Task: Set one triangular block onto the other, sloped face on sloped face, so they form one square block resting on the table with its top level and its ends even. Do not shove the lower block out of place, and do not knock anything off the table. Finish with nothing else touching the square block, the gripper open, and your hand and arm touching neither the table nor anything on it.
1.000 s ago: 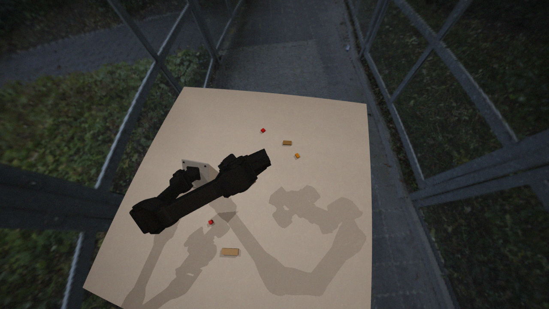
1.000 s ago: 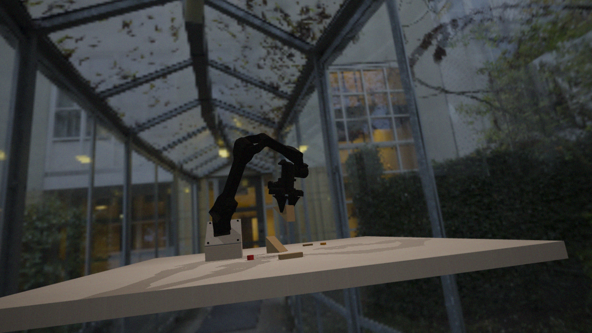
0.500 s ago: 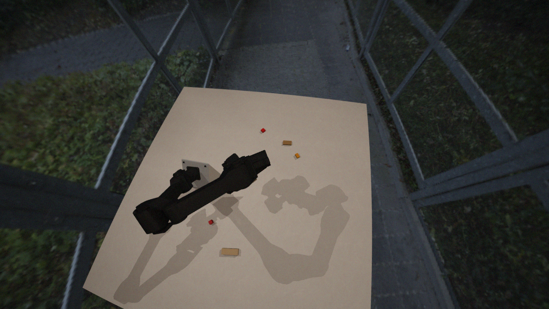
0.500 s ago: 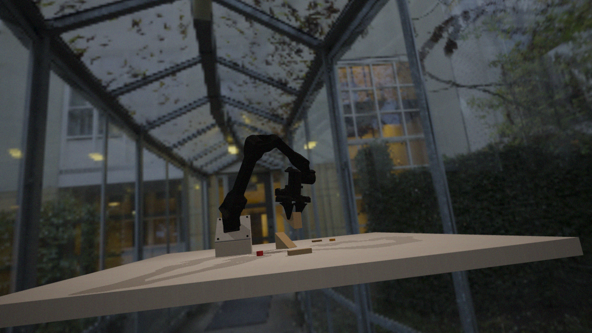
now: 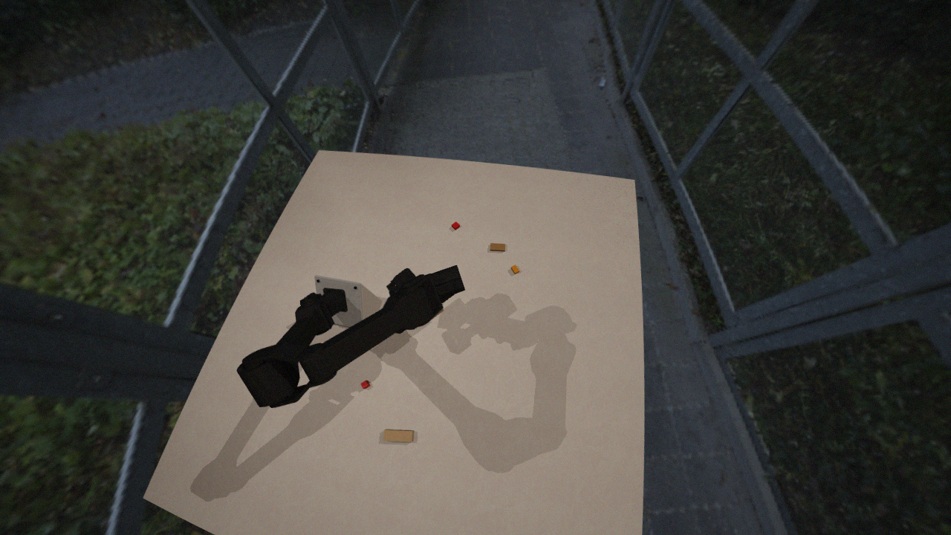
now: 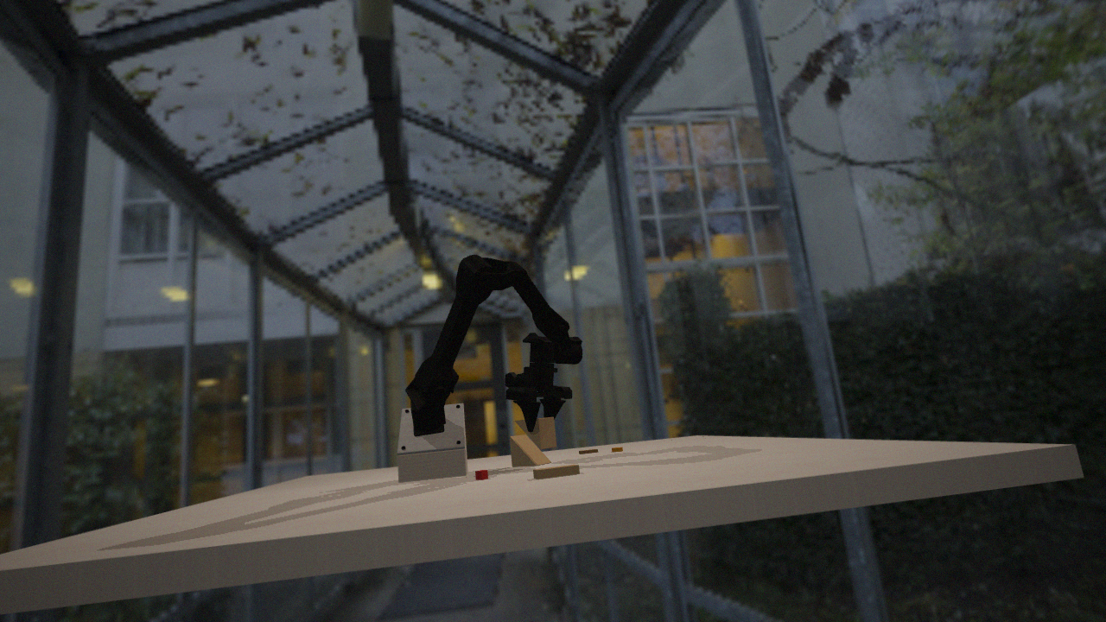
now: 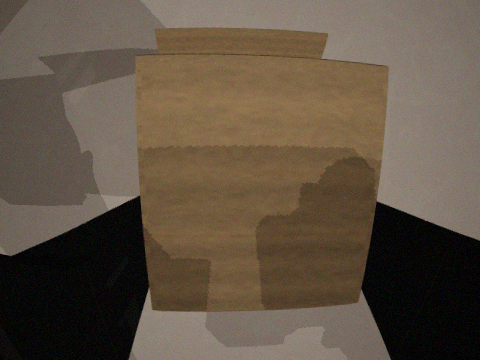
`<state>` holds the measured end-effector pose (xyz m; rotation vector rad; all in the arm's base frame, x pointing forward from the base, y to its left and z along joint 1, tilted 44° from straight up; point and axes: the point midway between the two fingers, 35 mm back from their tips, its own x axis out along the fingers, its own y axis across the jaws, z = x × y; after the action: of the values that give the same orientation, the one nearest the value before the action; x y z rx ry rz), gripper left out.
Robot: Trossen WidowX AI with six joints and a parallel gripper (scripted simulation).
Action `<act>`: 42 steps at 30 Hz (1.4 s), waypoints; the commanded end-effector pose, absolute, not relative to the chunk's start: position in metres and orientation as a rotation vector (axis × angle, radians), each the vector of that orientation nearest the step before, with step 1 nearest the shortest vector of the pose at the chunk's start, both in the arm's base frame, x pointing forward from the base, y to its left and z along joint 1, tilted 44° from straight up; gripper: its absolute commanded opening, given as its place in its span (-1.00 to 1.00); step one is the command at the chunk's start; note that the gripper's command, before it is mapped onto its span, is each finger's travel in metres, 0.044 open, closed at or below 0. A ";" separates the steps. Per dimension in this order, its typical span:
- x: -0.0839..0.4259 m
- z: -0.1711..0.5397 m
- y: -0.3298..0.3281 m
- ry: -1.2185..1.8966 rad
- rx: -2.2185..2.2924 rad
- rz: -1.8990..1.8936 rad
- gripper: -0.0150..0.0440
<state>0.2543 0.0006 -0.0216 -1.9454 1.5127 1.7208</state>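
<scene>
Exterior view: shows the claw (image 6: 542,422) (image 7: 251,203) pointing down, partly open to a block's width and closed on the held triangular block (image 6: 547,434) (image 7: 260,120), with 1 finger at each of 2 opposite sides. Carries it above the worktop (image 5: 565,219) (image 6: 850,464) (image 7: 430,100), close over the lower triangular block (image 6: 523,453) (image 7: 240,42), which rests there with its slope exposed. Shows 2 triangular blocks in all, 1 gripped and 1 resting, not formed into a square block. Cannot tell from these angles whether to call the pair touching or just apart. In the wrist view, places the lower one partly behind the far edge of the held one, looking narrower. In the top view, hides both mostly or wholly under the black arm (image 5: 359,340) (image 6: 457,333). Adds 2 red cubes (image 5: 455,226) (image 6: 480,474), 1 beyond the arm and 1 on its near side; in the exterior view, reveals just 1. Count also 1 orange block (image 5: 514,269) (image 6: 617,449), 1 brown bar (image 5: 497,247) (image 6: 588,451) near it, and 1 light wooden bar (image 5: 399,435) (image 6: 556,471), lying flat near the closer red cube. Includes 1 pale base (image 5: 355,296) (image 6: 432,466) under the arm.
</scene>
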 end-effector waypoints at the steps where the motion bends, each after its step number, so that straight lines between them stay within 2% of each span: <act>1: 0.248 -0.032 -0.006 1.523 -1.946 1.738 -0.49; 42: 0.247 -0.034 -0.008 1.515 -1.960 1.732 -0.49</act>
<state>0.2486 -0.0063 -0.0321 -1.9540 1.5135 1.7247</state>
